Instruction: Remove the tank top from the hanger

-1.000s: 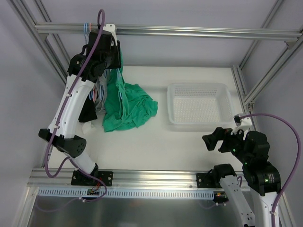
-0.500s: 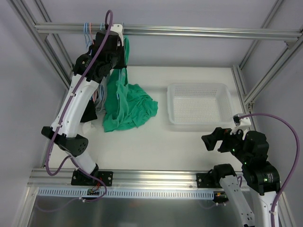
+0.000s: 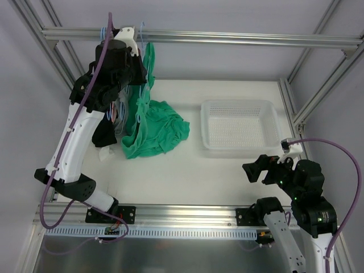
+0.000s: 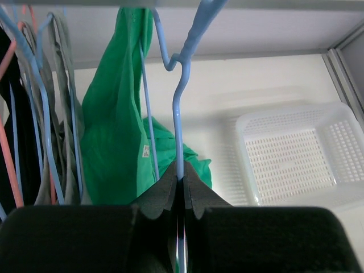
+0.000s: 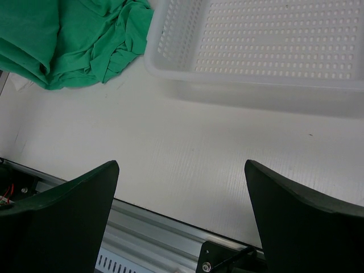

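My left gripper [image 4: 181,172] is shut on the thin wire of the light-blue hanger [image 4: 180,114], just below its neck; the hook reaches up to the top rail. In the top view the left gripper [image 3: 140,67] is high at the back left, by the rail. The teal-green tank top [image 4: 114,136] hangs from the hanger beside the wire. Its lower part lies bunched on the white table [image 3: 156,132] and shows in the right wrist view [image 5: 68,40]. My right gripper [image 3: 259,169] stands open low at the front right [image 5: 181,165], nothing between its fingers.
A white perforated basket [image 3: 239,122] sits at the back right [image 5: 256,40]. Left of the held hanger hang a grey garment [image 4: 57,85], a black garment [image 4: 11,148] and a pink-orange hanger [image 4: 8,57]. The aluminium rail [image 3: 227,38] crosses the back.
My left gripper closed on the hanger wire and rose toward the rail, lifting the hanger and the tank top's upper part. The right arm has not moved.
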